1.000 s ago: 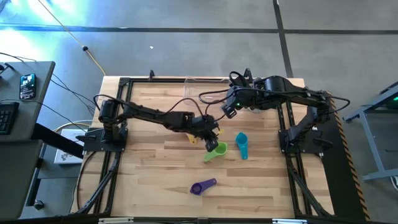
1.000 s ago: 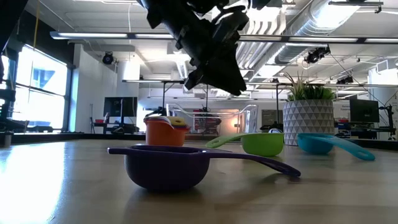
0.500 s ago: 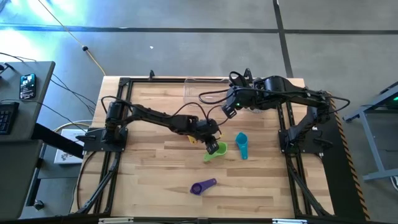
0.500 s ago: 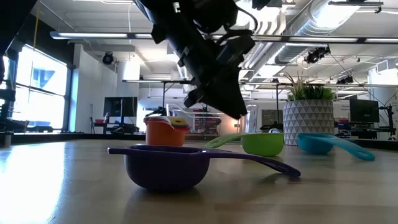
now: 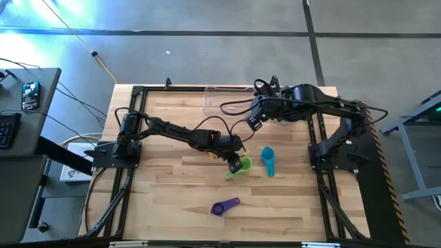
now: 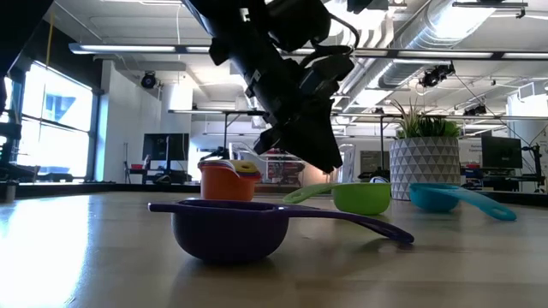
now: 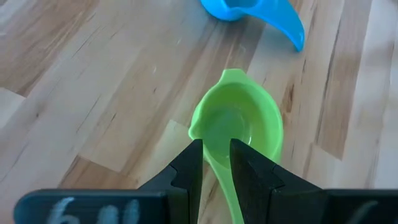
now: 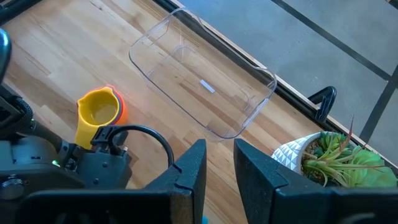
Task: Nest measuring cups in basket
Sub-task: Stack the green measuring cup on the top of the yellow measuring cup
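A green measuring cup (image 5: pixel 241 166) rests on its base on the table, handle toward the near left. My left gripper (image 7: pixel 216 163) hangs open just above that handle where it joins the bowl, one finger on each side, tips clear of it in the low view (image 6: pixel 330 162). A yellow cup sits nested in an orange cup (image 8: pixel 99 112) behind the left arm. A teal cup (image 5: pixel 267 160) and a purple cup (image 5: pixel 225 206) lie loose. The clear basket (image 5: pixel 227 100) stands at the far edge. My right gripper (image 8: pixel 217 165) waits open, high beside the basket.
A white pot with a green plant (image 6: pixel 424 167) stands at the far right, under the right arm. The purple cup (image 6: pixel 231 227) lies nearest the table's near edge, with bare wood around it.
My left gripper has come down and a little toward the near edge, to just above the green cup's handle. Its finger gap has stayed the same. The cups have kept still.
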Controlling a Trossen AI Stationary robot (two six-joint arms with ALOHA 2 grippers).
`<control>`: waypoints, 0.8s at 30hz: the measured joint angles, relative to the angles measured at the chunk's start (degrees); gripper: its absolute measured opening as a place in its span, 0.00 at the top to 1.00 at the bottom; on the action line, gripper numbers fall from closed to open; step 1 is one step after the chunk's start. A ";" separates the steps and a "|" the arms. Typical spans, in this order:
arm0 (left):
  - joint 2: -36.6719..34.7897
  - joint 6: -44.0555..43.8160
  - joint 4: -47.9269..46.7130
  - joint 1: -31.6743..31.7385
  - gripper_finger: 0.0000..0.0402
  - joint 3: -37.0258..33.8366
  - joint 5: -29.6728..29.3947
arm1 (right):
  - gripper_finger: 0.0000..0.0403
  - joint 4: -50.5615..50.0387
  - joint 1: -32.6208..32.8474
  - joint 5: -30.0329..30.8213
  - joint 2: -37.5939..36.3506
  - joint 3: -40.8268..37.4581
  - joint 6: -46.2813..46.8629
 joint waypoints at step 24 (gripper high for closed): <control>3.16 0.09 1.67 0.04 0.82 0.00 1.49 | 0.82 0.00 0.00 -0.17 0.00 0.00 0.00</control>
